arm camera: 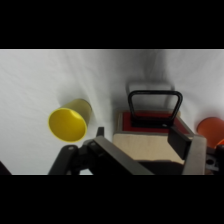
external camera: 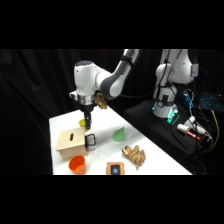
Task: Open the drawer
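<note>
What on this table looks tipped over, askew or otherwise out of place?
The yellow cup stands upright beside the wooden box, its open mouth facing the wrist camera. The orange bowl sits upright. Nothing looks spilled or damaged.

Relative to the orange bowl (external camera: 77,164): yellow cup (arm camera: 69,121) behind, green object (external camera: 119,134), tan item (external camera: 133,155) and framed tile (external camera: 115,169) alongside.
</note>
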### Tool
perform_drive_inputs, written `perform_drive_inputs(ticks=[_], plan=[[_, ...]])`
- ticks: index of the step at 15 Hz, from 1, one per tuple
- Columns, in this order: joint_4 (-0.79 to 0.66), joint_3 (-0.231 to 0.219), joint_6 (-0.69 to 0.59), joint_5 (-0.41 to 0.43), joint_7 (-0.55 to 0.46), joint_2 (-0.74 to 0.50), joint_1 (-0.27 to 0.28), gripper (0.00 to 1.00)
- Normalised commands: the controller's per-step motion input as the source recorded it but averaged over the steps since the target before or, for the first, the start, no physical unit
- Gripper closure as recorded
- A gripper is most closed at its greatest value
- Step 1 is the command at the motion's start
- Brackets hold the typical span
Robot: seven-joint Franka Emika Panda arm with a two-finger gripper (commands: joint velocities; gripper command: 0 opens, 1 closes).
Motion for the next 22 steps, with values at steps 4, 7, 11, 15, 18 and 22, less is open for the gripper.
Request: perform_drive_inputs(ticks=[4, 7, 11, 15, 18, 22], plan=[[0.15, -0.049, 0.17, 0.059, 0.07, 0.19, 0.045, 0.0], [0.13, -0.02, 0.25, 0.137, 0.0, 0.19, 0.009, 0.0], [0.12, 0.013, 0.23, 0.186, -0.05, 0.18, -0.017, 0.0], [0.07, 0.026, 0.18, 0.168, -0.08, 0.12, -0.01, 0.0], [0.03, 0.007, 0.18, 0.135, -0.08, 0.08, 0.009, 0.0], [0.0, 0.0, 0.25, 0.132, -0.1, 0.06, 0.001, 0.0]])
